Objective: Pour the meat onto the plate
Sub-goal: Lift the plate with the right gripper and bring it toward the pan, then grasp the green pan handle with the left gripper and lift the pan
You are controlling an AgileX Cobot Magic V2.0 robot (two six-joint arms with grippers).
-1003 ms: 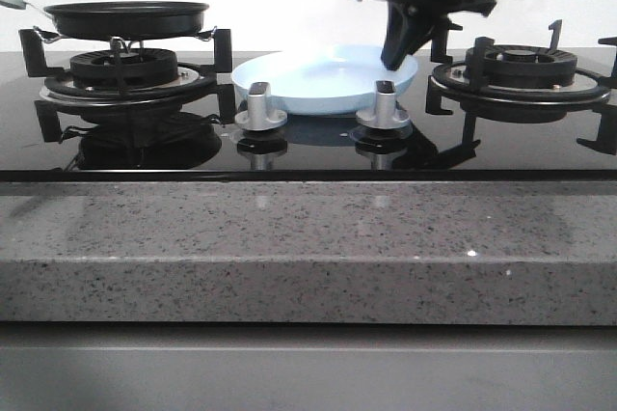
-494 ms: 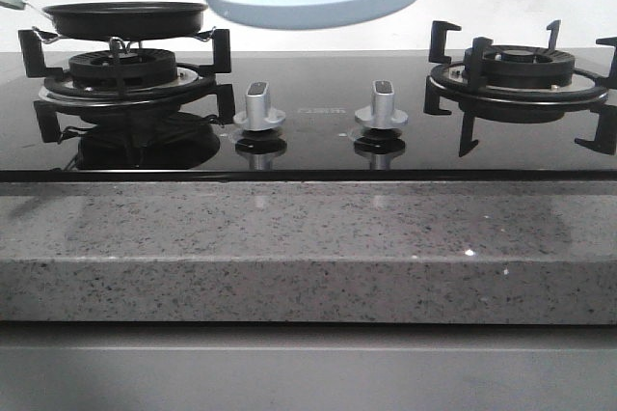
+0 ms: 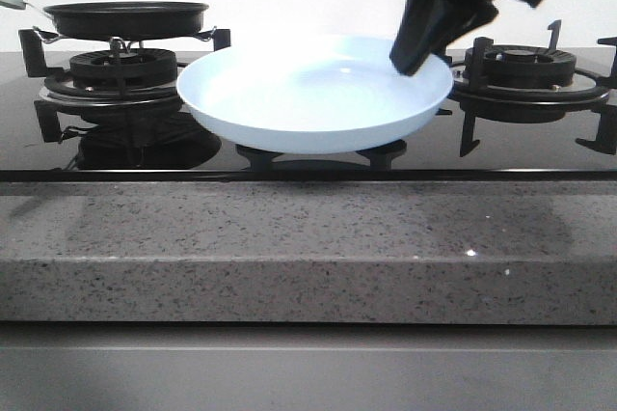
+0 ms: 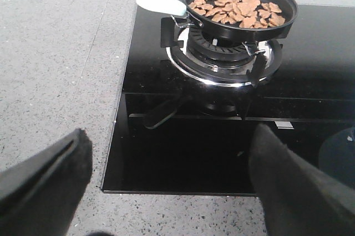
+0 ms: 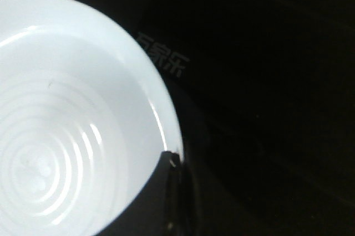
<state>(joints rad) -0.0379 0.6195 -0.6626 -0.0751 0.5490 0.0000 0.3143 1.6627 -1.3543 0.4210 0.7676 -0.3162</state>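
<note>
The right gripper [image 3: 416, 56] is gripping the far right part of the rim of the plate [image 3: 308, 102] and is holding it above the black glass hob [image 3: 540, 146], between the two burners. The plate is looking empty and is tilting a little toward the camera. On the left burner [image 3: 120, 71] the black frying pan [image 3: 125, 17] is sitting. The grey speckled counter edge [image 3: 308, 247] is running along the near side.

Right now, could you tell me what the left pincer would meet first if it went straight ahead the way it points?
The left pincer, open and empty, points over the black glass stovetop toward the burner carrying the frying pan of meat. It would probably meet the burner grate first; depth is unclear.
</note>
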